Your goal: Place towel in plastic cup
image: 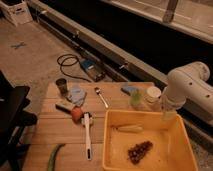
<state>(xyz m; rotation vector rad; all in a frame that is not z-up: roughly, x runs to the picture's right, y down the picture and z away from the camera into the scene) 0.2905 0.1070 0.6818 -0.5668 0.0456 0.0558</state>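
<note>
White robot arm (187, 85) at the right edge of a wooden desk (60, 127), well apart from the towel (76, 94) near the far-left corner.

To do this step well, the arm should cross left past the yellow bin (172, 145), pinch the crumpled blue towel at its middle, lift it clear, and lower it straight into the dark cup (62, 86) just beside it. The arm bends down over the far-right corner, with the gripper (169, 111) by the bin's far rim. The gripper is part open; whether it is holding anything cannot be told.
</note>
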